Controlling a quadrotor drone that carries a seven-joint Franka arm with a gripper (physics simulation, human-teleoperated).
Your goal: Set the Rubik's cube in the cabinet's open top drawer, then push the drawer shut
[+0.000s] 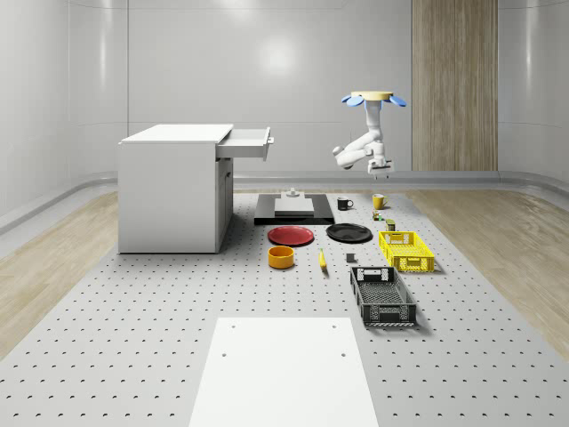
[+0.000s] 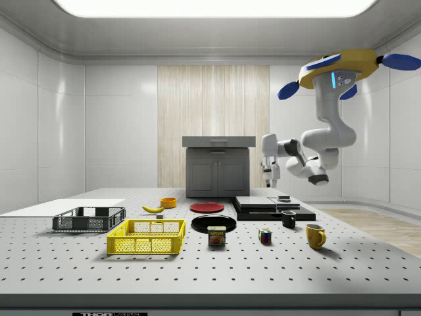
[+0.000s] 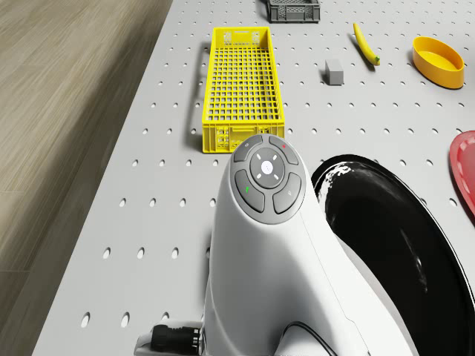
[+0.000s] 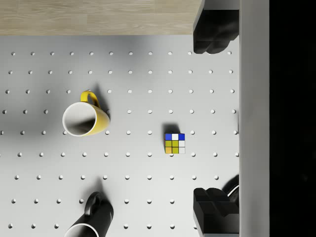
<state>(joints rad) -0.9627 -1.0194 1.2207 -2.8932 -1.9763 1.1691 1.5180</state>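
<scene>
The drone (image 1: 374,98) is seen hovering above the table (image 1: 133,338); the gripper (image 4: 215,127) is held open high over the Rubik's cube (image 4: 175,143), which lies between the yellow mug (image 4: 84,118) and black plate (image 3: 386,222).

The Rubik's cube (image 4: 175,143) sits flat on the tabletop (image 4: 138,89). The white cabinet (image 1: 173,191) stands well apart, its top drawer (image 1: 247,142) pulled open.

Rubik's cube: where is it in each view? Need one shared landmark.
Whole-scene view: Rubik's cube on the table beyond the yellow crate, near the yellow mug.
Side view: cube between spam can and yellow mug.
Wrist view: cube beside yellow mug.
Landmark: the yellow mug.
</scene>
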